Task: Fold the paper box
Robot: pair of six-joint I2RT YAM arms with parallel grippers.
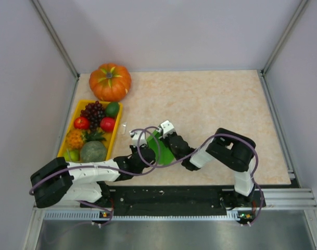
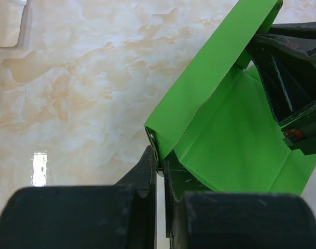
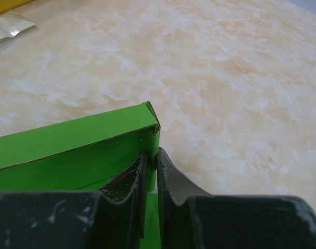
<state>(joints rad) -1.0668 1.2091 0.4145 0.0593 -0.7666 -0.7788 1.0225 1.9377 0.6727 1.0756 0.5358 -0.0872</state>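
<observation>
The paper box (image 1: 161,147) is bright green card, partly folded, held between both arms near the table's front middle. My left gripper (image 2: 160,161) is shut on a corner of the box (image 2: 220,129), where a folded wall rises up to the right. My right gripper (image 3: 152,155) is shut on the end wall at another corner of the box (image 3: 74,140). In the top view the left gripper (image 1: 143,151) sits left of the card and the right gripper (image 1: 171,143) sits right of it. The right gripper's black body (image 2: 292,93) shows beyond the card in the left wrist view.
An orange pumpkin (image 1: 110,82) stands at the back left. A yellow tray (image 1: 72,125) along the left holds grapes, tomatoes and other fruit. A small clear plastic piece (image 1: 124,126) lies beside the tray; it also shows in the left wrist view (image 2: 10,26).
</observation>
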